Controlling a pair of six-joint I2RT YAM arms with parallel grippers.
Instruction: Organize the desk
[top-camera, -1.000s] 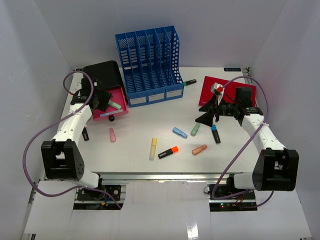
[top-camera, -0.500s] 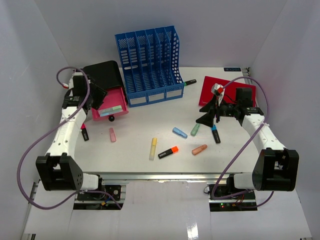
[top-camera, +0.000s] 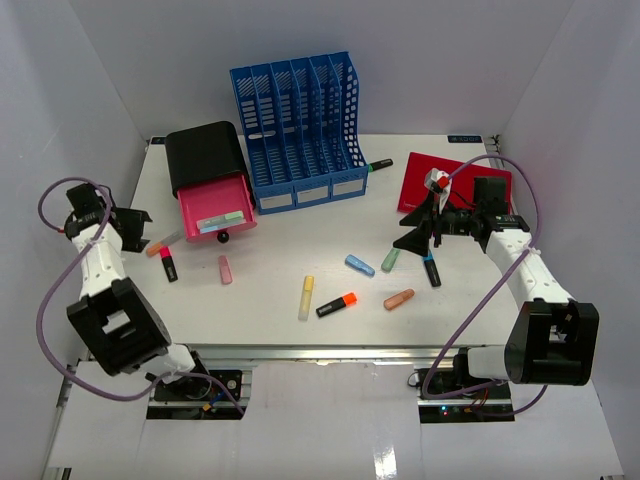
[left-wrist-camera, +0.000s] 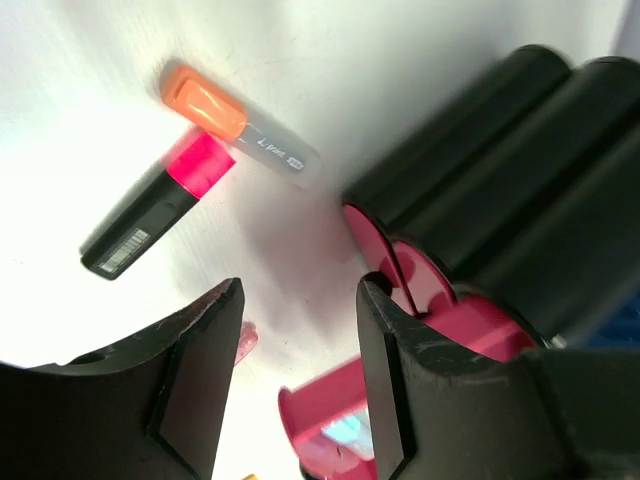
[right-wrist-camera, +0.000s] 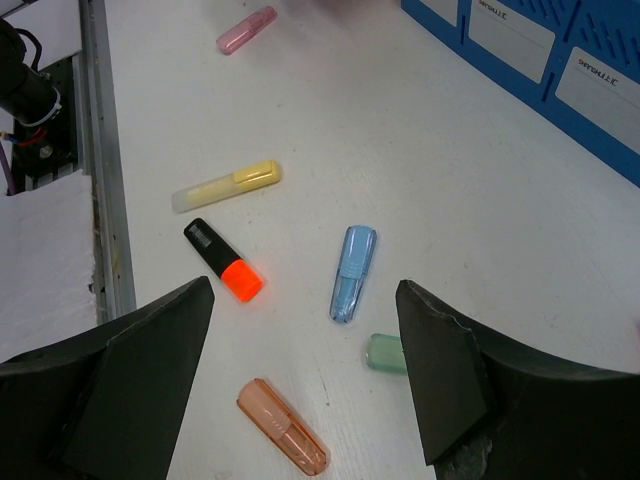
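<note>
A: White desk (top-camera: 300, 235) flat beneath everything; highlighters (top-camera: 337, 304) strewn mid-surface; why loose?
B: Unsorted yet, likely; pink drawer (top-camera: 200, 205) open at far left to receive; left gripper (left-wrist-camera: 300, 290) agape, empty; right gripper (right-wrist-camera: 305, 290) likewise.

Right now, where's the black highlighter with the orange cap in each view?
Top external: black highlighter at the front centre of the desk.
Right wrist: lower left of centre.
Left wrist: not in it; the pink-capped highlighter there is a different one.
Landmark: yellow highlighter, right beside it in both views that show it.
</note>
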